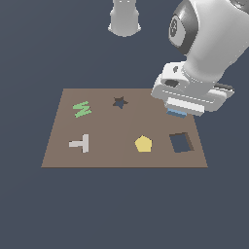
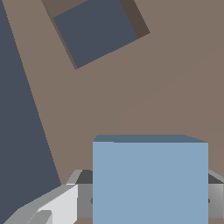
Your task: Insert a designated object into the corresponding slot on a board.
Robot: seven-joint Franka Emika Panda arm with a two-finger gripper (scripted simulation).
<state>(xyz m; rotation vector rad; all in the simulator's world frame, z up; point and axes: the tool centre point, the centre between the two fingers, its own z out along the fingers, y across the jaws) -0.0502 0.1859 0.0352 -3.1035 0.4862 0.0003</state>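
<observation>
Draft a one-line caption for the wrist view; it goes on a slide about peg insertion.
Gripper holding the light-blue block above the brown board, the square slot ahead.

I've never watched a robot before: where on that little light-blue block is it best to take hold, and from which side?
Come from above and pinch two opposite flat sides of the blue block. Those faces are parallel, which suits the gripper, and its underside stays free to enter the square slot. It appears gripped this way already.

The board (image 1: 124, 127) looks flat, matt brown, like smooth card or wood without grain. The light-blue block (image 2: 150, 181) is smooth and matt, plastic-looking. The arm's white shell (image 1: 214, 34) has a soft plastic sheen.
</observation>
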